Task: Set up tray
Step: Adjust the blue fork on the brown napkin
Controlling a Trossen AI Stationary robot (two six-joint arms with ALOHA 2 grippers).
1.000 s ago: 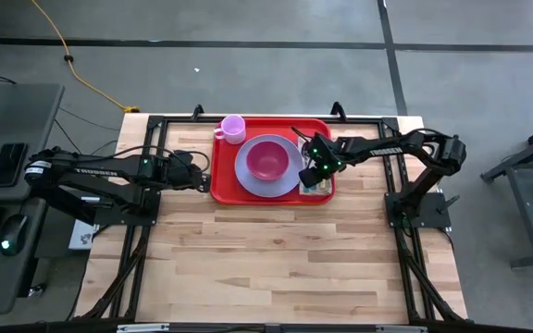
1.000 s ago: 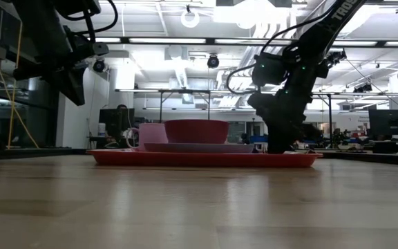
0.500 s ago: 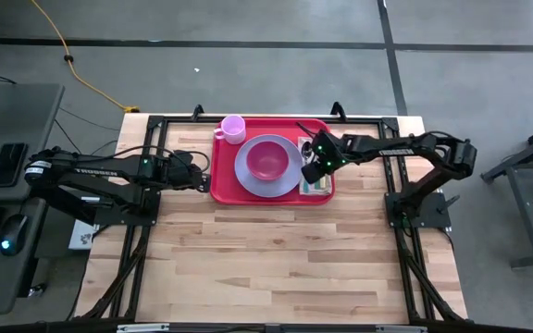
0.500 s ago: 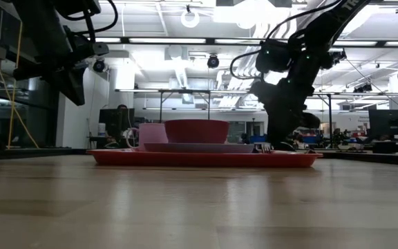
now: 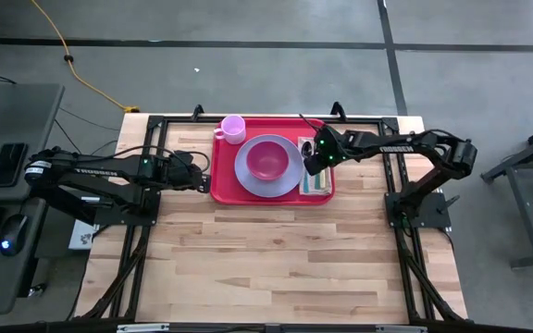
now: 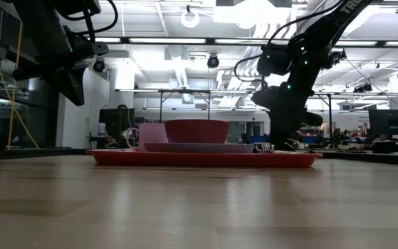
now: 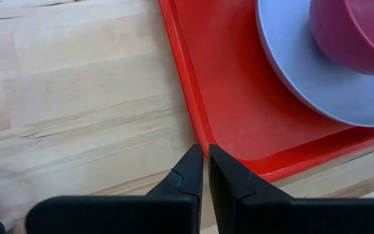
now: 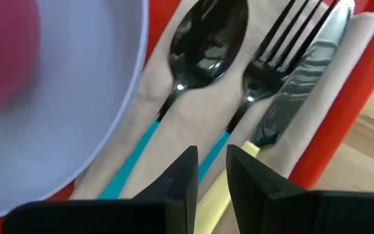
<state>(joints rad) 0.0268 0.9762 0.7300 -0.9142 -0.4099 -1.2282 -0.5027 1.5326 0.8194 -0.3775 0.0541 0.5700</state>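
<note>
Lifted since before, my right gripper (image 5: 315, 163) hangs slightly parted over the flat red plastic tray (image 5: 225, 185) at centre frame; left gripper (image 7: 205, 170) nearly closed, empty.

Overhead camera looks straight down on the whole table (image 5: 276, 268). Low camera sits at tabletop level, facing across into the room. Each wrist camera hangs close over the tray (image 7: 236, 123); every view shares it and the plate (image 5: 266, 176).
</note>
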